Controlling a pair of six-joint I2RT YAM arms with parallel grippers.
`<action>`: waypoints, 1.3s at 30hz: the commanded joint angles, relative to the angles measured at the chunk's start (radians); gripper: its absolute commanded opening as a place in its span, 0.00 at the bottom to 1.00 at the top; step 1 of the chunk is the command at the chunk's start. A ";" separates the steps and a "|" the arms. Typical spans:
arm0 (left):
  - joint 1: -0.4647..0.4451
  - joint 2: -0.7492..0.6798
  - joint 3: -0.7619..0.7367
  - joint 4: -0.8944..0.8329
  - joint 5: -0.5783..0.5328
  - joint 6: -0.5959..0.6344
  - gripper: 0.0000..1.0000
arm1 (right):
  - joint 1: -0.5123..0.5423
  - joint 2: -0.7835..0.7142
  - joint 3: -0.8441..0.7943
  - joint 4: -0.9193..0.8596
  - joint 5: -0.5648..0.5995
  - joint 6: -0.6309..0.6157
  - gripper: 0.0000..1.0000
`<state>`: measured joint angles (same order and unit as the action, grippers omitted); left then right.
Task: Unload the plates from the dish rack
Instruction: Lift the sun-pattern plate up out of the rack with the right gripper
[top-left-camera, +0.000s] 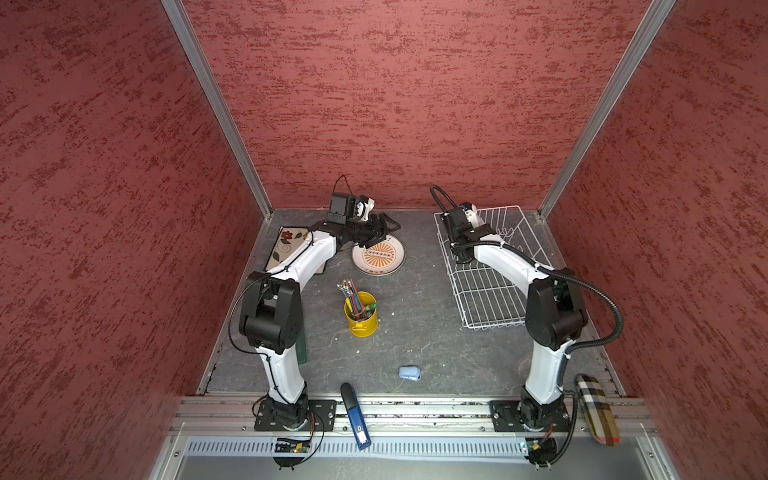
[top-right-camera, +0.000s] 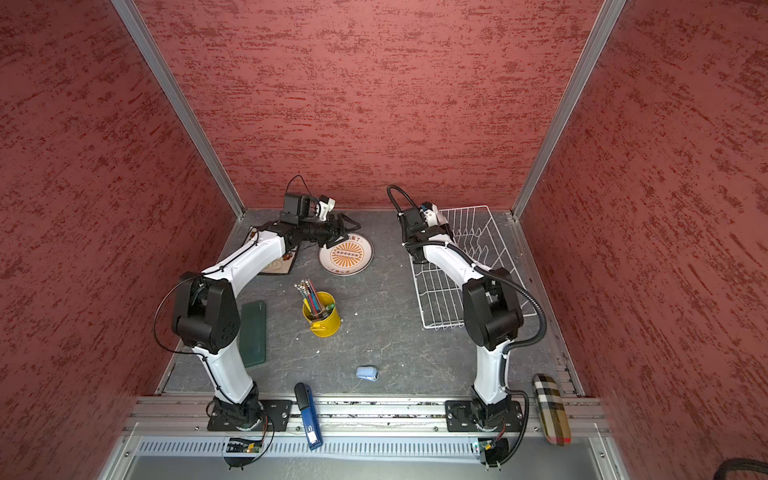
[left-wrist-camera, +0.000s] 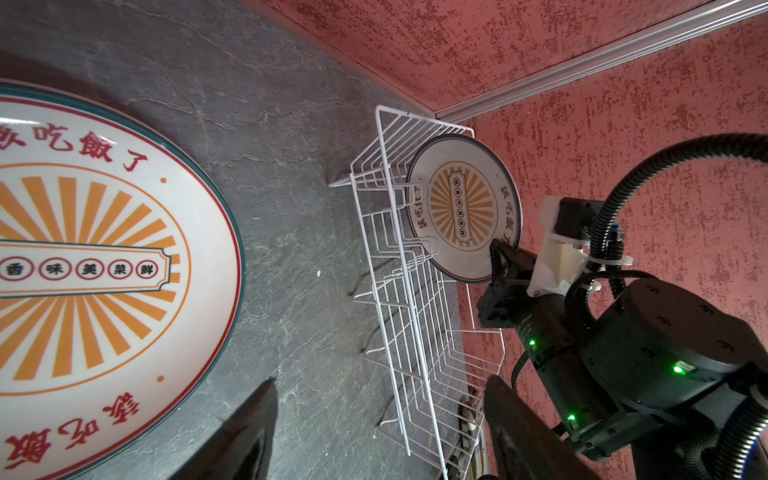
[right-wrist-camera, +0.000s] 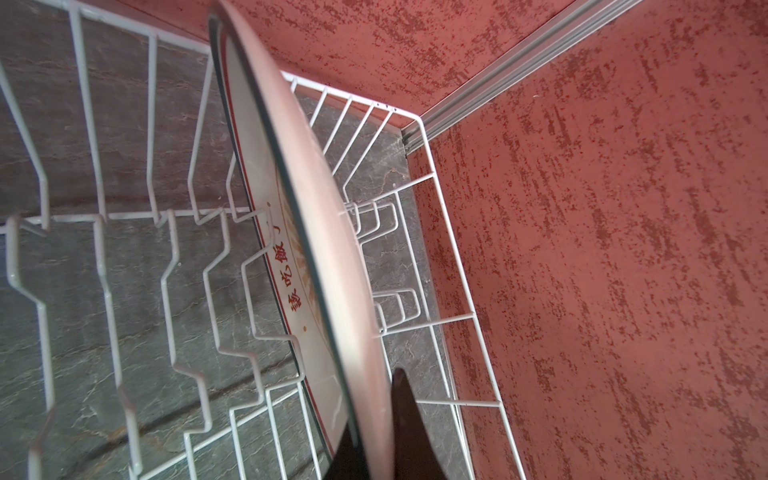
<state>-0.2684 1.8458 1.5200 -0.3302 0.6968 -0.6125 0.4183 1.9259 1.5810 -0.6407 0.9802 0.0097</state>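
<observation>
Plate (right-wrist-camera: 332, 266) upright, dish rack (right-wrist-camera: 473, 316) prongs flanking

You've got two matching arms. The left arm (top-left-camera: 307, 257) and right arm (top-left-camera: 498, 257) have glossy white link shells and chunky black elbow housings (top-left-camera: 270, 311). The left hand (top-left-camera: 386, 235) is black with angular fingers. The black base plates (top-left-camera: 322, 419) carry silver screws. The right arm has a thick black ribbed hose (top-left-camera: 602, 291) tied on with white zip ties (left-wrist-camera: 594, 262). The left arm has only a thin black cable (top-left-camera: 231, 322). The wrist camera brackets (top-left-camera: 365, 206) are white. Green lights (left-wrist-camera: 677, 369) show on the right arm's black wrist. There are small circuit boards (top-left-camera: 291, 448) below the bases.
</observation>
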 joint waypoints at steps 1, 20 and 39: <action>0.005 -0.031 -0.012 -0.006 -0.011 0.021 0.78 | 0.005 -0.055 0.019 0.053 0.070 -0.006 0.00; 0.003 -0.033 -0.009 -0.008 -0.013 0.022 0.79 | 0.030 -0.101 0.027 0.105 0.105 -0.068 0.00; 0.005 -0.033 -0.008 -0.005 -0.008 0.019 0.79 | 0.113 -0.275 -0.194 0.659 0.185 -0.454 0.00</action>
<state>-0.2684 1.8458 1.5200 -0.3374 0.6933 -0.6125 0.5129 1.7130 1.4235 -0.2184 1.1130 -0.3267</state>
